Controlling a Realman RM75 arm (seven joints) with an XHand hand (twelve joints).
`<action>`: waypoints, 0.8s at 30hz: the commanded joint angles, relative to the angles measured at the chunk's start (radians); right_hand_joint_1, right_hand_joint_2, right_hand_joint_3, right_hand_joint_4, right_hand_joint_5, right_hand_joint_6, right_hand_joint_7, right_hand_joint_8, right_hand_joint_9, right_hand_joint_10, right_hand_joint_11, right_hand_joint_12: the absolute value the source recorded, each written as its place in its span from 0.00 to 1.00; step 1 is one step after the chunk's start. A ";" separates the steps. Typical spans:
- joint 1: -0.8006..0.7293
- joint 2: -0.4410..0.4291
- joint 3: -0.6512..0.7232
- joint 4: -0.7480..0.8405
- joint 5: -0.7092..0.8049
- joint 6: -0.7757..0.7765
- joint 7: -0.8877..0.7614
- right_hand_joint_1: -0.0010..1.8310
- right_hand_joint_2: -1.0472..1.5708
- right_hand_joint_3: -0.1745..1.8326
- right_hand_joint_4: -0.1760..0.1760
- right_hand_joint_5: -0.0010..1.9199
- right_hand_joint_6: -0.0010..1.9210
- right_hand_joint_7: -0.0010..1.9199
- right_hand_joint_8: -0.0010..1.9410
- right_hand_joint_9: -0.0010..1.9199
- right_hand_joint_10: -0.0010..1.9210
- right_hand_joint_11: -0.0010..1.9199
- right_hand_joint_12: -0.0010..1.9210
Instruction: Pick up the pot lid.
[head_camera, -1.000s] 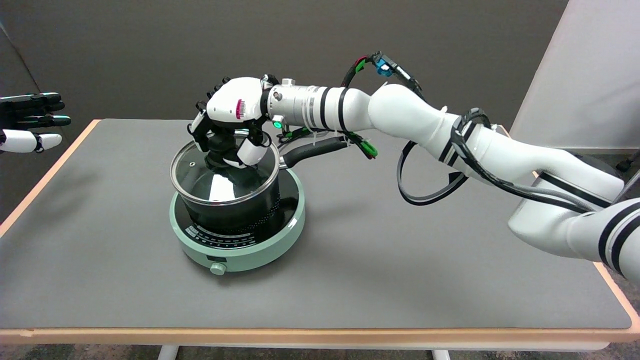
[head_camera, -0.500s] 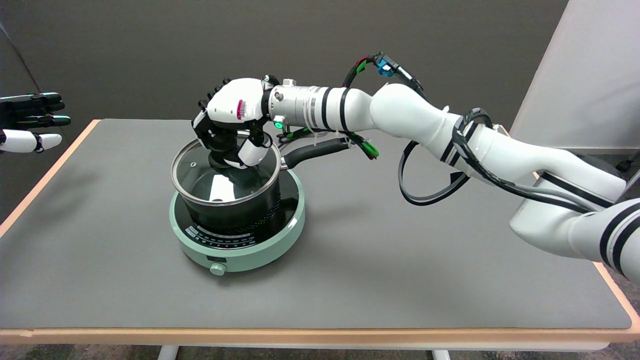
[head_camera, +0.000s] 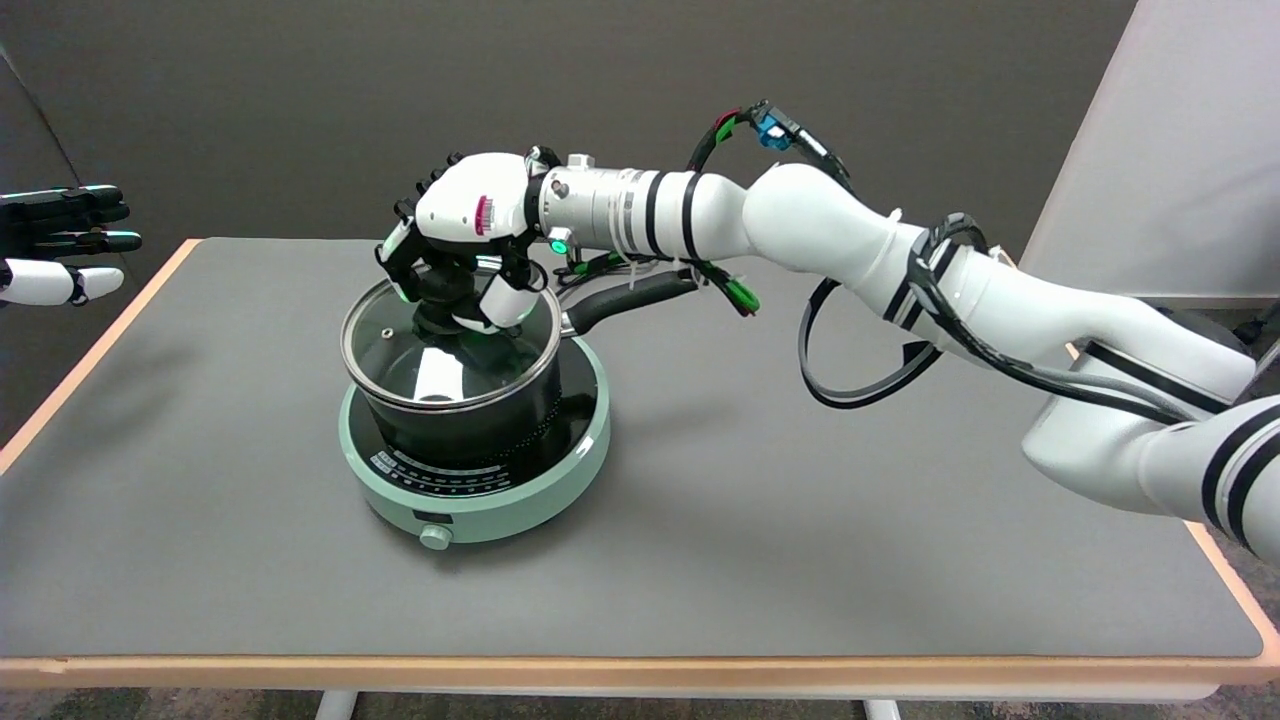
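Head view
Progress: I had my right hand (head_camera: 462, 235) over the pot lid (head_camera: 450, 345), fingers (head_camera: 505, 300) curled round its black knob (head_camera: 443, 290); I judged the grasp made, the lift not begun.
Lid: it sat level on the black pot (head_camera: 470, 420), rim all round, at about 10 o'clock from the bench's middle.
Left to do: raising it clear.
Pot: its handle (head_camera: 630, 298) pointed to 2 o'clock, under my wrist.
Cooker: a green round hob (head_camera: 480, 505) carried the pot.
Bench: grey top (head_camera: 800, 520), pale wood edging.
Room: dark wall (head_camera: 300, 90) behind, white panel (head_camera: 1180, 140) at 2 o'clock.
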 joint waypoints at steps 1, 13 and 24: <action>0.025 0.012 0.003 0.007 0.002 0.013 0.003 0.74 0.75 0.29 1.00 0.38 0.52 0.49 0.59 0.46 0.53 0.33 0.66; 0.048 0.014 0.003 0.009 0.002 0.005 0.003 0.74 0.76 0.29 1.00 0.39 0.52 0.48 0.62 0.46 0.55 0.34 0.66; 0.045 0.013 0.001 0.009 0.002 0.007 0.003 0.74 0.76 0.29 1.00 0.39 0.52 0.48 0.62 0.47 0.56 0.34 0.66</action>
